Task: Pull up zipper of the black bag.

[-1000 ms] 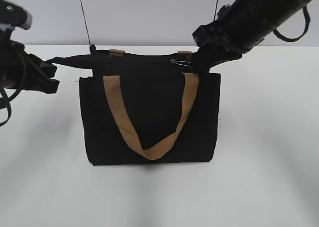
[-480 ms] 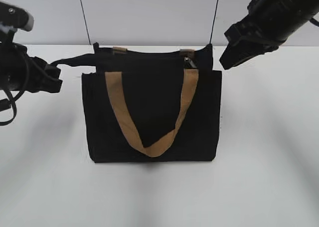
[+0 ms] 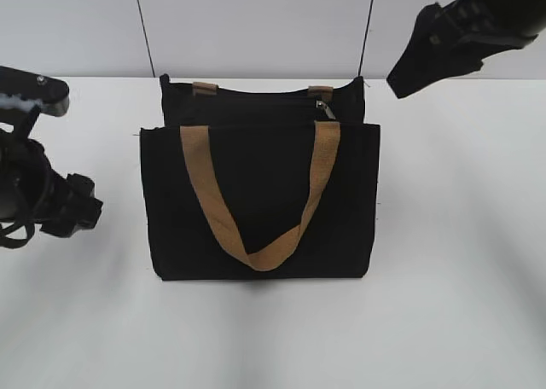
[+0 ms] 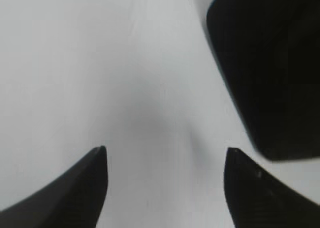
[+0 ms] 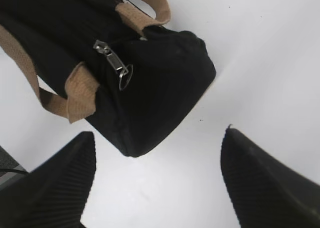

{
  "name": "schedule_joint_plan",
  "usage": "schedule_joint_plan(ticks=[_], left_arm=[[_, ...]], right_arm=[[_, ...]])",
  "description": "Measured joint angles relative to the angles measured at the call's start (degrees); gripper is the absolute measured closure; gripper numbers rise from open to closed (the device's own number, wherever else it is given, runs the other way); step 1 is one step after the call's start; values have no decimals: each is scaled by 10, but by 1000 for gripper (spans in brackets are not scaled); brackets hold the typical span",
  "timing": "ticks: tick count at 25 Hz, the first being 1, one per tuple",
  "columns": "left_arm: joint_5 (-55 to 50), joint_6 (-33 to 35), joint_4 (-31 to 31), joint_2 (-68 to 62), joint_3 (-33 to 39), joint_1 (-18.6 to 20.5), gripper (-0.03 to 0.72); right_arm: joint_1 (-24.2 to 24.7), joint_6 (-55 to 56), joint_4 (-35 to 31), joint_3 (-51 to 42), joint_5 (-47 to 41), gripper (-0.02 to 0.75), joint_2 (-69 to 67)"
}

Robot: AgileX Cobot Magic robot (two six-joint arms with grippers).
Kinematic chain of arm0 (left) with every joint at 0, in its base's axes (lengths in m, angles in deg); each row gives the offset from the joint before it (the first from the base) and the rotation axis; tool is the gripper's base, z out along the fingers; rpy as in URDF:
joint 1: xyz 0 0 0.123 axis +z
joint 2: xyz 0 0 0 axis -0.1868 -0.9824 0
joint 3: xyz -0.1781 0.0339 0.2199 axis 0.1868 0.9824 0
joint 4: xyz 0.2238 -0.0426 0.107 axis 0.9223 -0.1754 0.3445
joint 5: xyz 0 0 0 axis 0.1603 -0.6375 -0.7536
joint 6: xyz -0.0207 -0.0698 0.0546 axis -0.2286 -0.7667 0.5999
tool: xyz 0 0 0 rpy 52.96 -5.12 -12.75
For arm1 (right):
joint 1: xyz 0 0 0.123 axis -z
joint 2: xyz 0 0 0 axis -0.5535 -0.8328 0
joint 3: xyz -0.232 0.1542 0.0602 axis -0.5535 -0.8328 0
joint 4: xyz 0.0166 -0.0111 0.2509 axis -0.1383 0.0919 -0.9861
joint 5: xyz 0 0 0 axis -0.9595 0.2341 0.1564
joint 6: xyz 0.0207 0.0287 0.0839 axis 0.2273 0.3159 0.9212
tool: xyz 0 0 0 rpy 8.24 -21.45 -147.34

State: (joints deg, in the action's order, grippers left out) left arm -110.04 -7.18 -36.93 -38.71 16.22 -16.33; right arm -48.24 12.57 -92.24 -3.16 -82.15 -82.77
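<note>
The bag (image 3: 260, 193) is standing upright on the white table (image 3: 461, 278), its front strap (image 3: 256, 201) drooping down the front panel. The zipper (image 5: 114, 62) is running along the top edge, with its silvery pull tab lying near the bag's right end. The left gripper (image 4: 165, 188) is hovering low over the table just left of the bag, jaws spread and holding nothing. The right gripper (image 5: 155, 183) is hanging above and to the right of the bag, jaws also apart and gripping nothing.
</note>
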Motion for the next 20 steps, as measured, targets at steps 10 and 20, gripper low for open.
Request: schedule_joint_plan(ticks=[10,20], left_arm=[[-275,94,-84,146,-118,-81,162],[-377,167,-133,505,11,-84,162]], right_arm=[[0,63,84,-136,-52,150,225],[0,120,94,-369,-118,141,589]])
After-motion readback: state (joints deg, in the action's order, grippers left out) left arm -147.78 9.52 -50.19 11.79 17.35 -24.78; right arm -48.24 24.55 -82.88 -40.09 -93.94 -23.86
